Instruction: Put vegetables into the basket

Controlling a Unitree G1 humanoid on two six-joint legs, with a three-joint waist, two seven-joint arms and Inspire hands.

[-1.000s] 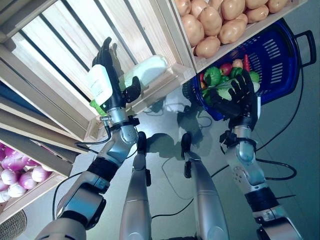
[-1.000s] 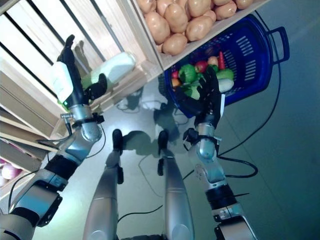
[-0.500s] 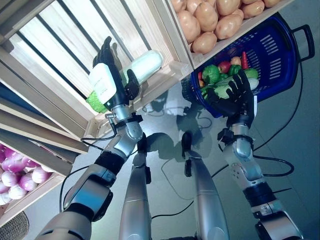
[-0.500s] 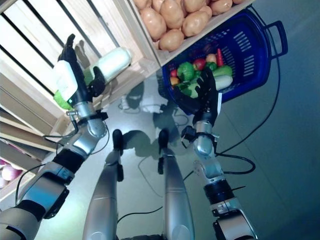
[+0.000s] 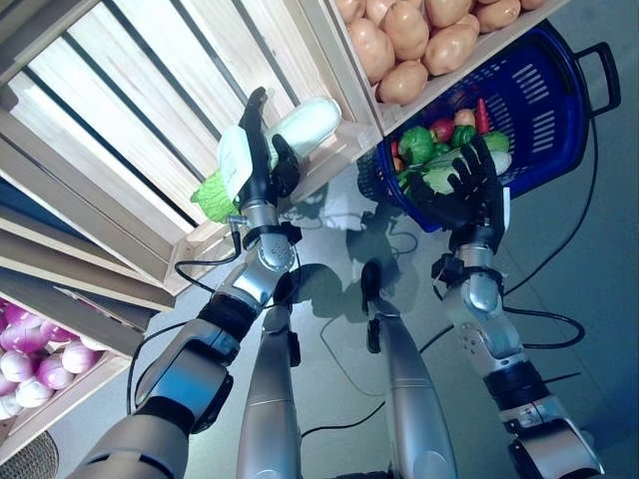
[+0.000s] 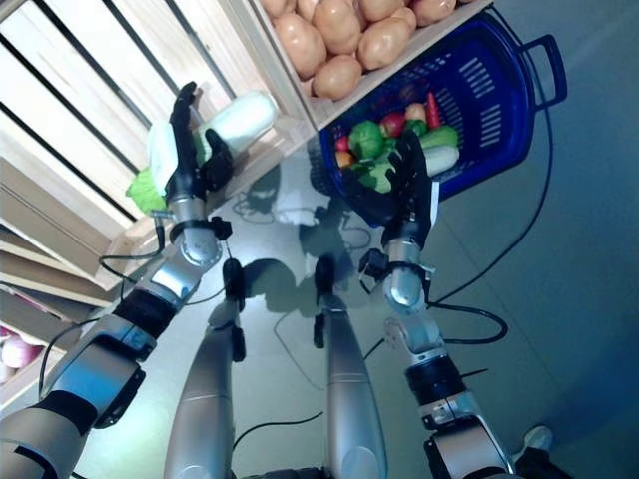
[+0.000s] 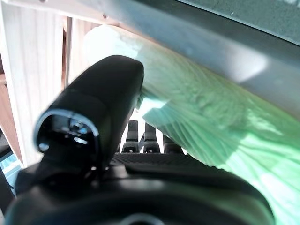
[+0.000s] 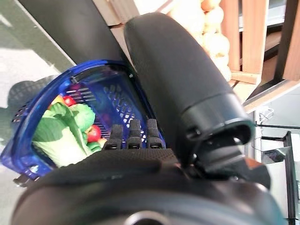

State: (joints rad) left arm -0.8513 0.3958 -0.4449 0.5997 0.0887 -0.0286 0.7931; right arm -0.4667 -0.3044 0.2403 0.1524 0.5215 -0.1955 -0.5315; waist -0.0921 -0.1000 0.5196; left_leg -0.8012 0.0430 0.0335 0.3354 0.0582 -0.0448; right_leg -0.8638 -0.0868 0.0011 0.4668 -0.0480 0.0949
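Observation:
A long napa cabbage (image 5: 305, 122), white at one end and leafy green at the other, lies in the slatted wooden crate (image 5: 130, 110). My left hand (image 5: 250, 165) is on it, fingers straight up behind it and the thumb (image 7: 93, 103) curled over the cabbage (image 7: 201, 112). To the right hangs a blue plastic basket (image 5: 554, 110) holding a green pepper (image 5: 419, 145), a tomato (image 5: 442, 128) and other vegetables. My right hand (image 5: 467, 192) is held open over the basket's near side (image 8: 89, 89), fingers straight.
A crate of potatoes (image 5: 399, 40) sits just above the basket. Pink-and-white onions (image 5: 30, 349) fill a lower shelf at the far left. The wooden post (image 5: 344, 95) between the crates stands close to the cabbage's white end.
My left hand has slid right along the crate toward the cabbage's white end, and the leafy end has risen a little. The right hand stays over the basket.

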